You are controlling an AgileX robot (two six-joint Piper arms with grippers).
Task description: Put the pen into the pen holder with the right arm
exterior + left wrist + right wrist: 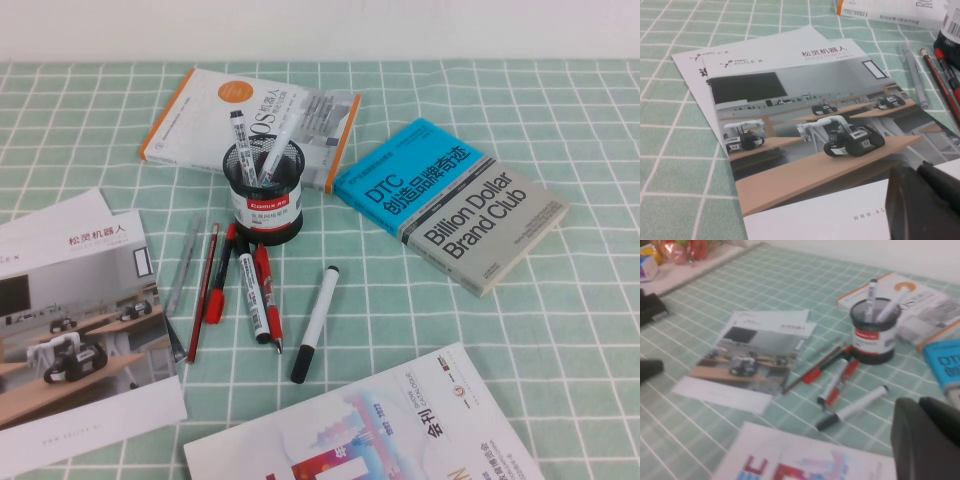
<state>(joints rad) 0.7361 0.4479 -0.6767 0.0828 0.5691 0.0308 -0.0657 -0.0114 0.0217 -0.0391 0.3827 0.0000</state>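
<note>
The black mesh pen holder [262,192] with its red-and-white band stands mid-table; it also shows in the right wrist view [874,332]. Two markers stand in it, one with a black cap and printed lettering [240,140]. A second lettered white marker with a black cap [247,285] lies in front of the holder among red pens, and shows in the right wrist view [832,385]. Neither arm shows in the high view. My right gripper [917,402] is shut and empty, raised well back from the pens. My left gripper [920,167] is shut over a brochure.
A plainer white marker [315,322] lies to the right of the red pens [265,290]. A slim grey pen [183,262] and a red pencil [203,290] lie to their left. Books [450,200] [250,120] sit behind, and brochures [80,320] [380,430] lie left and front.
</note>
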